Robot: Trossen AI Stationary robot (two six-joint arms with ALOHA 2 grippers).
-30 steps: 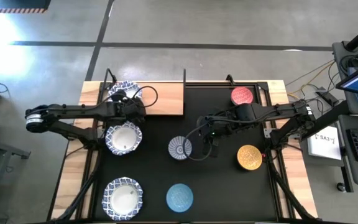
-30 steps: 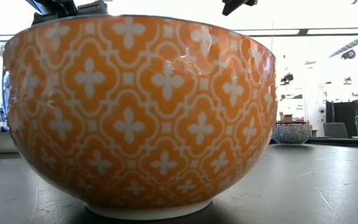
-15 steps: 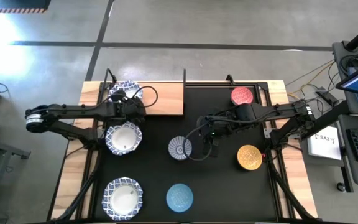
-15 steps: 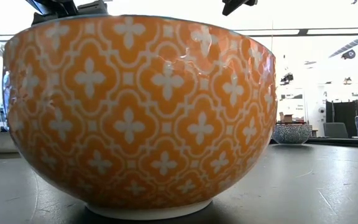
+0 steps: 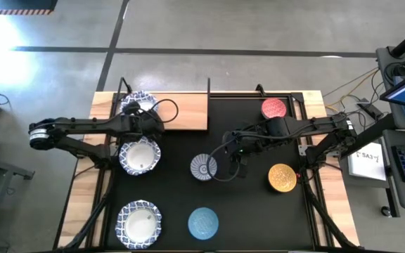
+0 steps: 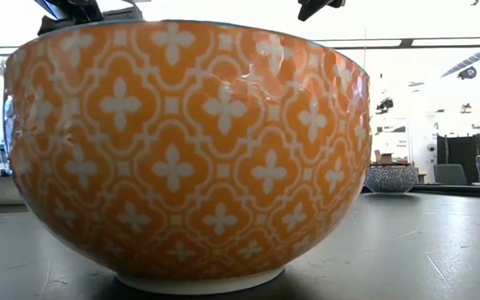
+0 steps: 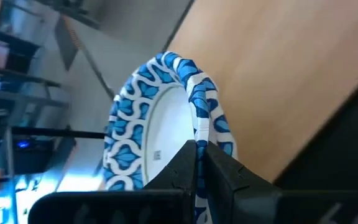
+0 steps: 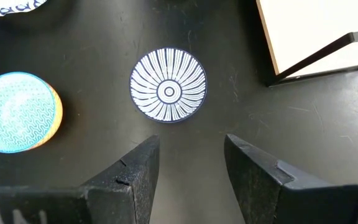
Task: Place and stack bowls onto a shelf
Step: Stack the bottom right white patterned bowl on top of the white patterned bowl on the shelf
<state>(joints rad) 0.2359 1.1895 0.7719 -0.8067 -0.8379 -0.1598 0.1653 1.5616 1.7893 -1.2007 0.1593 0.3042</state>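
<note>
The light-wood shelf (image 5: 185, 111) stands at the mat's far left. My left gripper (image 5: 147, 117) is shut on a white bowl with a blue patterned rim (image 5: 137, 102) over the shelf's left end; it also shows in the left wrist view (image 7: 160, 124). My right gripper (image 5: 235, 159) is open and empty above the black mat, just right of the blue-grey radial bowl (image 5: 203, 166), which stands on its foot and also shows in the right wrist view (image 8: 168, 84). My left gripper pinches the white bowl's rim (image 7: 199, 134) on its near side, one finger inside the bowl and one outside. The fingers come slanting from the table's near-left side. The bowl sits over the shelf board; whether its foot rests on the board I cannot tell.
Two more white blue-rimmed bowls (image 5: 140, 156) (image 5: 139, 223) stand on the mat's left. A light-blue bowl (image 5: 203, 222) is near the front, filling the low view, a yellow one (image 5: 282, 178) at the right, and a red one (image 5: 275, 107) at the far right.
My left gripper has shifted the white bowl slightly toward the shelf's left end. My right gripper has kept still.
</note>
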